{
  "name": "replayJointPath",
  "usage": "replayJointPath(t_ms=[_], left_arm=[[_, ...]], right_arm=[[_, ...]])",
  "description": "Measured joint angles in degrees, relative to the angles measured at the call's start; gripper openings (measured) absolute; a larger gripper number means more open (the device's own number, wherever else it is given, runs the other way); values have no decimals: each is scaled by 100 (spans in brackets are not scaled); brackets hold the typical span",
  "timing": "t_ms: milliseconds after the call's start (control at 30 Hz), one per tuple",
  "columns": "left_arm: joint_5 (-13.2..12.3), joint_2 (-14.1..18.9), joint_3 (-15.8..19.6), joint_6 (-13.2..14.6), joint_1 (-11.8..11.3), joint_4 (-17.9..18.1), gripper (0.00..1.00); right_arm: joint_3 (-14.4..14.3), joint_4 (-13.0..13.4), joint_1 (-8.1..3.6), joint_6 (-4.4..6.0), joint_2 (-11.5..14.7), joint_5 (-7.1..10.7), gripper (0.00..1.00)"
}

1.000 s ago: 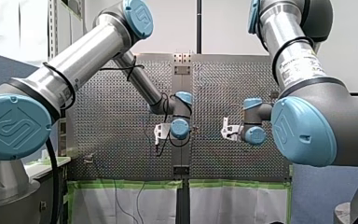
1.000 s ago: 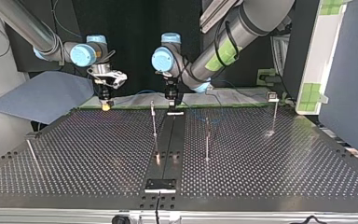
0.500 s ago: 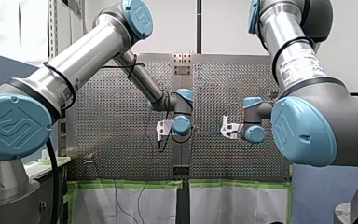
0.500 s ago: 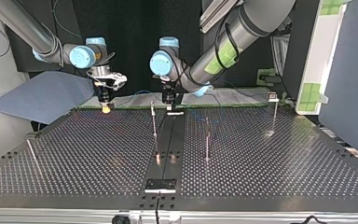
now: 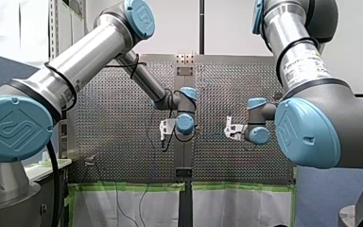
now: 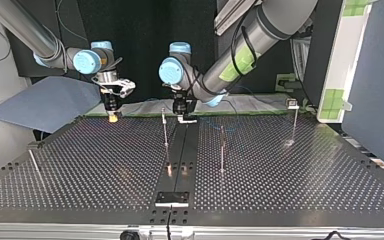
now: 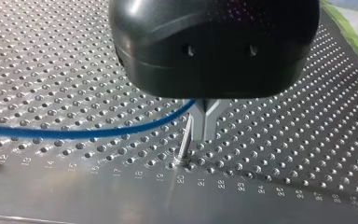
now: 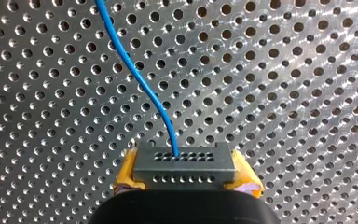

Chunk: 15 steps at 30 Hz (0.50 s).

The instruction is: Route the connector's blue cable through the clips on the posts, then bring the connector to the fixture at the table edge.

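Note:
In the right wrist view my right gripper (image 8: 185,170) has its yellow pads shut on the grey connector (image 8: 184,163). The blue cable (image 8: 135,74) leaves the connector's face and runs away over the perforated table. In the left wrist view my left gripper (image 7: 204,122) is black, and its metal fingers are shut on the blue cable (image 7: 88,133) just above the table. A thin post (image 7: 183,142) stands right beside those fingertips. In the top view my right gripper (image 6: 112,115) hangs at the far left and my left gripper (image 6: 182,115) hangs near the middle post (image 6: 165,131).
More thin posts stand on the table (image 6: 280,170): one right of centre (image 6: 222,150), one far right with a clip (image 6: 294,122), one leaning at the left (image 6: 33,162). A dark strip runs down the middle to the fixture (image 6: 172,198) at the near edge.
My left arm's wrist has shifted a little toward the top view's left and toward the table's near edge, with the cable still in its fingers. My right gripper has barely moved.

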<state>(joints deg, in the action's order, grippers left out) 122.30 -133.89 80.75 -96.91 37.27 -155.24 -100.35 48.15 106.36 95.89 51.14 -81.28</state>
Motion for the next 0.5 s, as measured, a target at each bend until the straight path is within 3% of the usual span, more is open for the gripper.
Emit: replayJointPath(t_ms=[500], left_arm=[[-263,-6,-27,-8,-121,118,0]], right_arm=[[1,116,-89,172,-1,-1,0]])
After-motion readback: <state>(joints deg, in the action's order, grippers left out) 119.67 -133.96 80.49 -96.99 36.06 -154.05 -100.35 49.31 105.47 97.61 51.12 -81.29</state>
